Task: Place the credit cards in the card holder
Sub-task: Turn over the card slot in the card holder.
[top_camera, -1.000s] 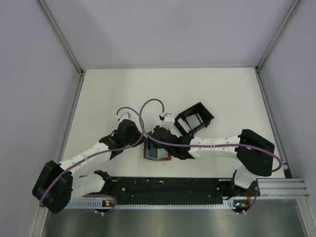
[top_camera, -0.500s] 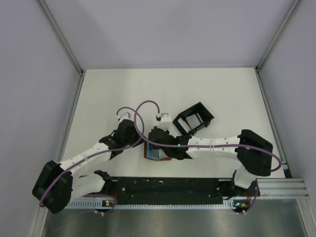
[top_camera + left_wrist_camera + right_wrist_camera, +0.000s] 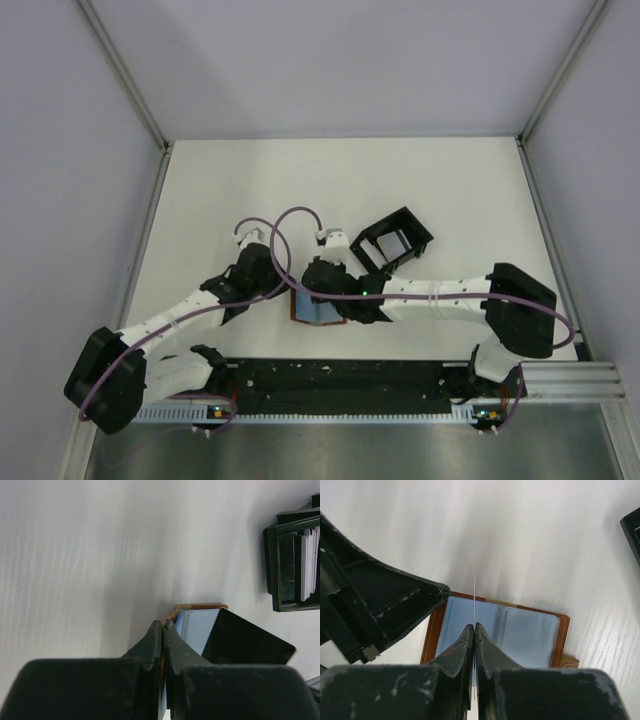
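Clenched tight, the right pincer (image 3: 474,627) grips a thin pale credit card (image 3: 474,591) edge-on and upright, its free edge sticking out past the fingertips. Directly beneath those tips lies the open card holder (image 3: 520,632), brown leather around bluish clear pockets, on the white bench (image 3: 545,540). The left pincer (image 3: 163,626) is likewise clamped, pinching the card holder's edge nearest it, just left of the right pincer. Ahead and to the right of both pincers stands a black slotted box (image 3: 285,565) with pale cards (image 3: 307,560) upright in it.
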You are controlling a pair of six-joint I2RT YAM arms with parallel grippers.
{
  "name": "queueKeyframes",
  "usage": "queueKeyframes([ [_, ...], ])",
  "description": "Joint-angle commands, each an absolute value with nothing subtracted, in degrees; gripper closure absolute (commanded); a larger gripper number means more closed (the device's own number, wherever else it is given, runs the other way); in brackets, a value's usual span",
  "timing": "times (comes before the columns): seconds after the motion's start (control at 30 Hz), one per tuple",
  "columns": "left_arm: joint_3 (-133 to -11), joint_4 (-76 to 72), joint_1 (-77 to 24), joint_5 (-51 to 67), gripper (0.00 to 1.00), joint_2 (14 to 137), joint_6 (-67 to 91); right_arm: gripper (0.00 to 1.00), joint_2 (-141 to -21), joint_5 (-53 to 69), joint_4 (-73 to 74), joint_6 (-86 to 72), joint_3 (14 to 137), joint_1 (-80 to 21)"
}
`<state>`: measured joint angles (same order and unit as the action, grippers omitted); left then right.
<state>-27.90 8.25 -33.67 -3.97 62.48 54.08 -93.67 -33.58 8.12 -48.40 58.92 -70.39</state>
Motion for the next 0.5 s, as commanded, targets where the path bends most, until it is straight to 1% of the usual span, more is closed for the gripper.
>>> queueKeyframes([
  [0.0,-26.6,8.1,-33.7,-7.4,1.00,62.0,53.8,1.00,-87.5,-33.1,3.2,-43.4,58.5,-71.0],
  [0.1,-25.2,7.8,-33.6,-8.7,1.00,63.6,53.8,1.00,-85.3,-30.9,1.9,-42.2,56.8,-70.1],
  [0.23,-23.1,5.8,-33.6,-8.5,1.00,65.6,54.7,1.00,-83.0,-20.2,1.3,-44.7,52.8,-64.5],
  [0.3,-22.6,5.1,-33.6,-8.4,1.00,66.2,54.8,1.00,-82.3,-15.9,-1.2,-44.7,49.8,-62.2],
  [0.47,-22.0,4.0,-33.6,-8.3,1.00,66.9,54.7,1.00,-82.5,-10.3,-2.7,-45.0,46.0,-59.6],
])
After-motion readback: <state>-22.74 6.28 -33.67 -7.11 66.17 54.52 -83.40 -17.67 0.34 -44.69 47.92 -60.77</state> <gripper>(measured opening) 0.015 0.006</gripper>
